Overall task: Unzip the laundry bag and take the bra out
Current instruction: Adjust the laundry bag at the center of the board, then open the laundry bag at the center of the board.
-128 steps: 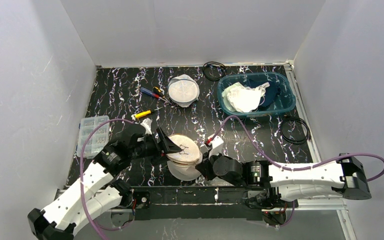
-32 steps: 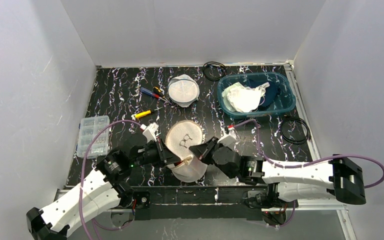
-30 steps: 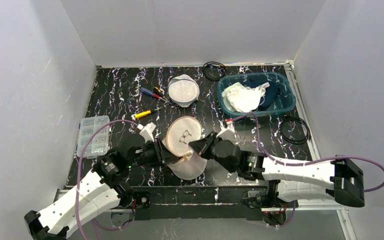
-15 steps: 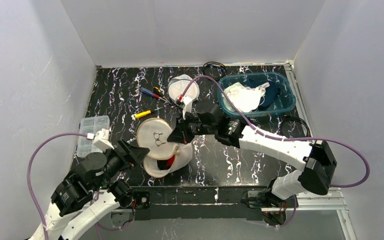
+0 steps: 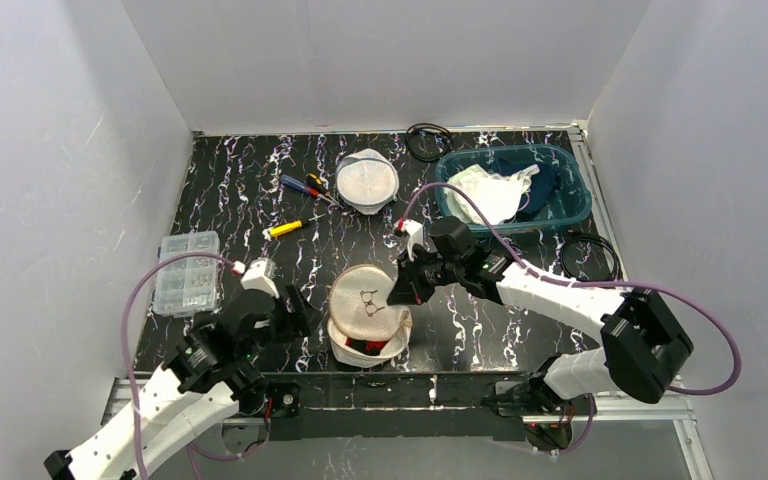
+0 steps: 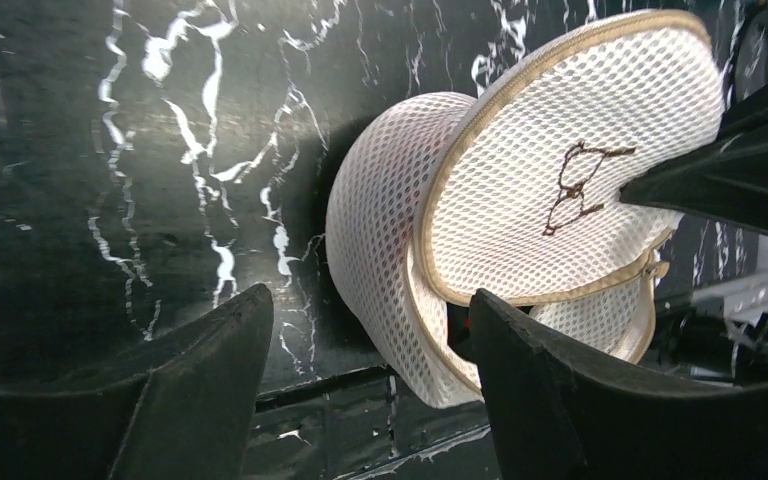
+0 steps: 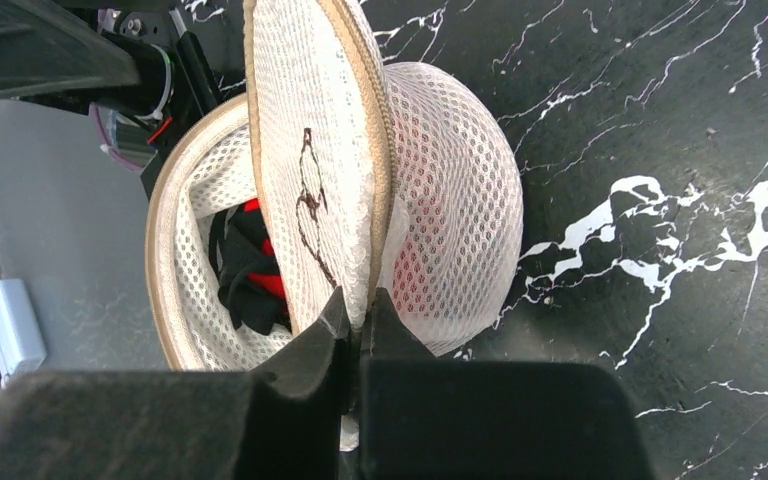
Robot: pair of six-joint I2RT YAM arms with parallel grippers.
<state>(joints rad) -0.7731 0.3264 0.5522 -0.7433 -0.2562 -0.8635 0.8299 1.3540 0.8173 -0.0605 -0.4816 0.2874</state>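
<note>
I can see only a scrap of the red-and-black bra [image 7: 245, 265] inside the laundry bag [image 5: 368, 320], mid front edge of the table [image 5: 240, 190]. No writing, just a stitched motif on the lid. My right gripper [image 7: 358, 322] pinches the lid's rim. The left gripper [image 6: 370, 300] gapes empty beside the bag. A teal basket [image 5: 575, 205] sits at the far right corner.

Open mesh laundry bag [image 6: 390, 230] on black marbled table [image 6: 110, 150]

Its tan-zippered lid [image 6: 560, 150] tilts up, brown motif showing, right gripper [image 6: 650, 185] touching its right edge; the left gripper [image 6: 370, 300] spreads both fingers [image 6: 210, 380] wide, gripping nothing, just before the bag.
</note>
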